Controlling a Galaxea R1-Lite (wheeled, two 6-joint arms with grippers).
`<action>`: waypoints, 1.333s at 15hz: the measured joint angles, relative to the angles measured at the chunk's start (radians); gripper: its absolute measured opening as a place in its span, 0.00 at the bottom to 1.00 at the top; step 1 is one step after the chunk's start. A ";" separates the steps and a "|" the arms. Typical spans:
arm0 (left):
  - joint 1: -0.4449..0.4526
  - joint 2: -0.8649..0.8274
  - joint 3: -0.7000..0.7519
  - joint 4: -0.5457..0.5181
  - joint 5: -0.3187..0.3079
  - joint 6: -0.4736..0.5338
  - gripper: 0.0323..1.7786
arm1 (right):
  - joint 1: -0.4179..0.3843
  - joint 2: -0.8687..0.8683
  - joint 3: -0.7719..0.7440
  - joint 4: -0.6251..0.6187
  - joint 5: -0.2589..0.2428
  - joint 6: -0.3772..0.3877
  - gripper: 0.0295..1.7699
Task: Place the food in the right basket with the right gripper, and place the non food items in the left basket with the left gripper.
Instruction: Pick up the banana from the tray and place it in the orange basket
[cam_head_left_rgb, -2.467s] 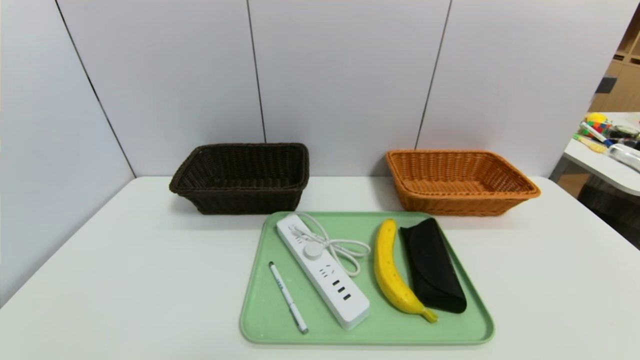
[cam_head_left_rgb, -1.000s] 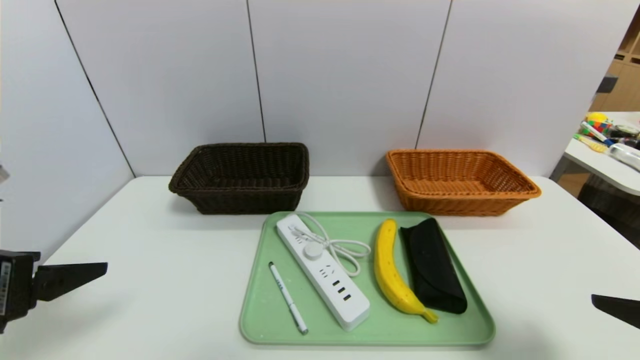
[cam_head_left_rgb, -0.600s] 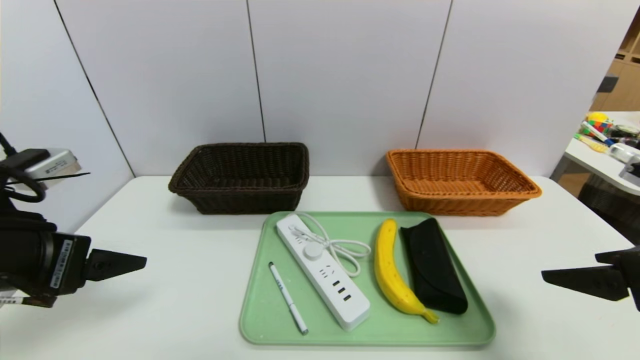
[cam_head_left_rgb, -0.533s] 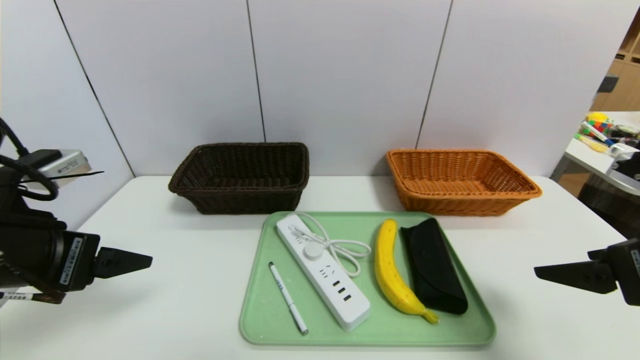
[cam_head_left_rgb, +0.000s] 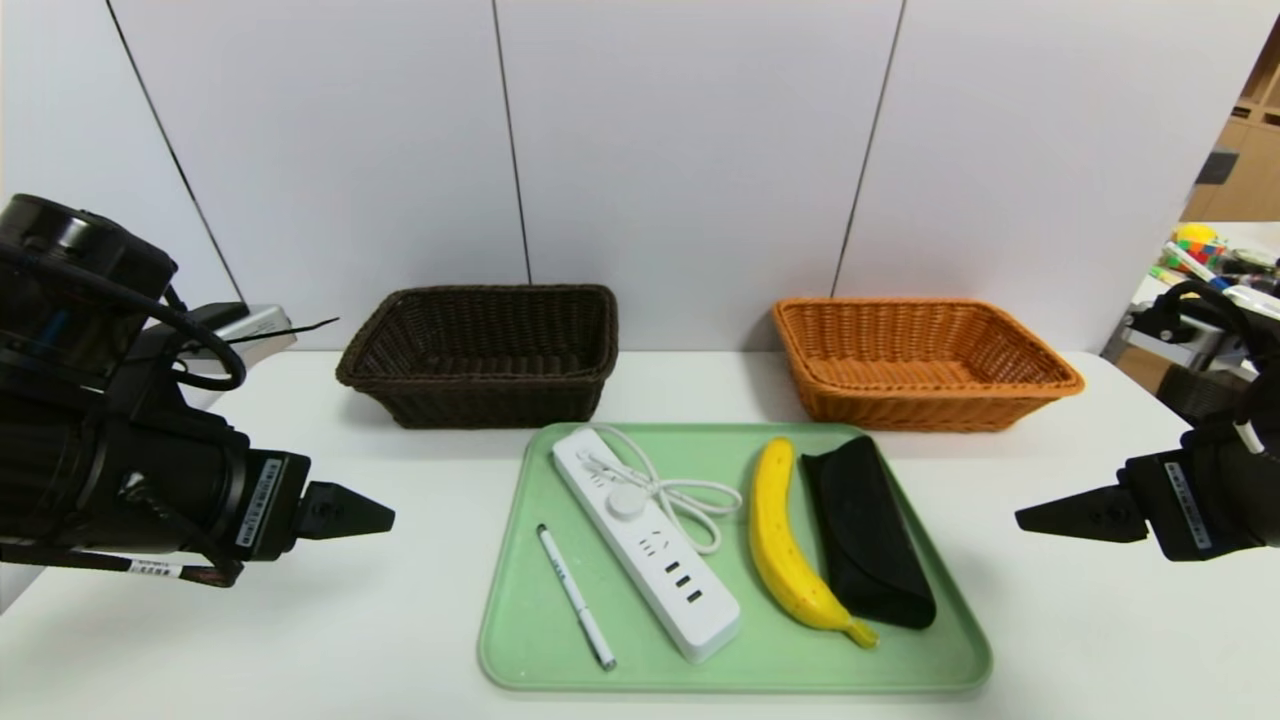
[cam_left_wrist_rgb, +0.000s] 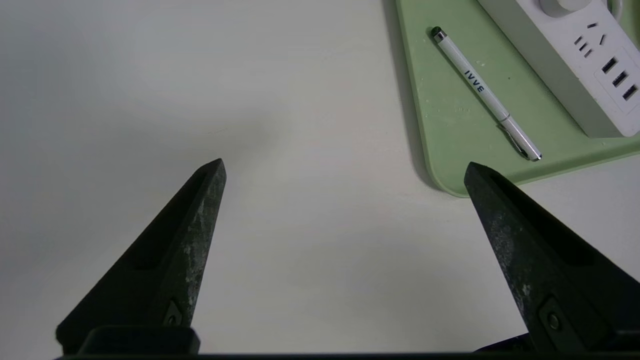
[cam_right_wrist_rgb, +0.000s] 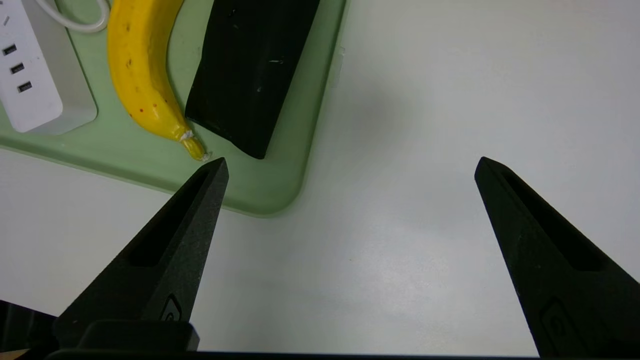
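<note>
The banana (cam_head_left_rgb: 785, 545) lies on the green tray (cam_head_left_rgb: 520, 640) between the power strip (cam_head_left_rgb: 645, 545) and black case (cam_head_left_rgb: 865, 530); pen (cam_head_left_rgb: 577, 595) at nine o'clock. Brown basket (cam_head_left_rgb: 480, 355) at eleven, orange basket (cam_head_left_rgb: 920, 360) at one. Left gripper (cam_left_wrist_rgb: 345, 167) and right gripper (cam_right_wrist_rgb: 350, 165) hang spread wide, empty, flanking the tray

The black left gripper (cam_head_left_rgb: 345, 512) hangs at the left side of the head view on its bulky black cabled arm, pointing inward and tilted downward, its two tapered black fingers (cam_left_wrist_rgb: 190, 240) spread wide with nothing between them. The black right gripper (cam_head_left_rgb: 1070, 515) mirrors it at the right side, angled downward with fingers (cam_right_wrist_rgb: 180, 240) equally wide apart and empty.
</note>
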 joint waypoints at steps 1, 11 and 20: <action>-0.004 0.001 0.003 0.000 0.000 -0.002 0.95 | 0.000 0.003 0.001 0.000 0.000 0.016 0.96; -0.164 0.061 -0.040 -0.006 0.004 -0.230 0.95 | 0.020 0.008 0.003 -0.001 0.000 0.046 0.97; -0.229 0.116 -0.086 -0.001 0.012 -0.288 0.95 | 0.125 0.076 -0.076 0.004 -0.009 0.142 0.97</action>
